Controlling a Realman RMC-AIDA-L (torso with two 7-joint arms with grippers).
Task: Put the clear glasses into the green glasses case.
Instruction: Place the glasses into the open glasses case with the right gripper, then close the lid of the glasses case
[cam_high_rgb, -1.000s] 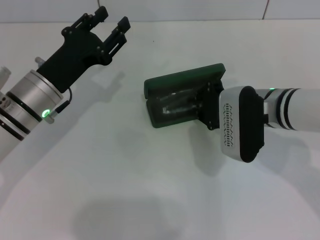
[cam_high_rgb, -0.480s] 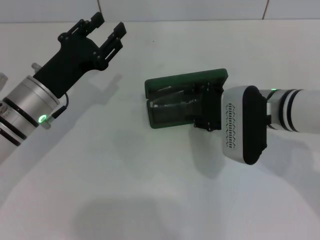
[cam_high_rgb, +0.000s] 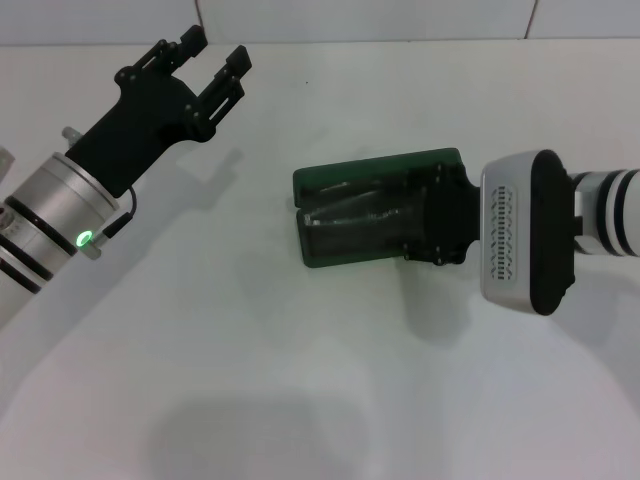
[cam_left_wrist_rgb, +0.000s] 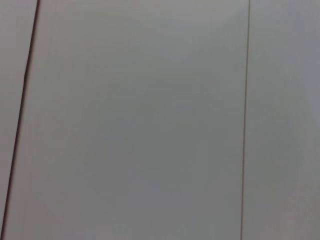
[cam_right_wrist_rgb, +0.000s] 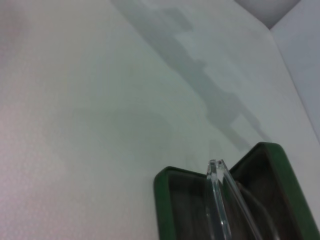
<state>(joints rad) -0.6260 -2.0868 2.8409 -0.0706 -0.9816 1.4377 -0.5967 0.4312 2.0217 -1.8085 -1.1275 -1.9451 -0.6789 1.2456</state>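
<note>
a bare white table (cam_high_rgb: 300, 380) carries the scene, with a pale tiled wall (cam_high_rgb: 400, 18) along its far edge. nothing else lies on the surface near the work; only the shadows of the two arms fall across it.

the green case (cam_high_rgb: 345, 215) lies open near the middle of the table, its lid tipped back on the far side and its tray facing up. the right arm's black wrist housing covers the case's right end in the head view, so that end and whatever the fingers do there are hidden.

the glasses (cam_right_wrist_rgb: 222, 200) sit inside the case. in the right wrist view a clear arm tip sticks up above the tray's dark lining, between the near wall and the lid, with a faint curved clear edge beside it. in the head view they show only as pale glints in the tray (cam_high_rgb: 350, 215).

the right gripper (cam_high_rgb: 425, 215) reaches in from the right, low over the case's right end. its fingers are part open; whether they are touching the glasses cannot be told.

the left gripper (cam_high_rgb: 212, 62) is held above the far left of the table, well apart from the case, its two fingers part open with nothing between them. the left wrist view shows only blank wall panels.
</note>
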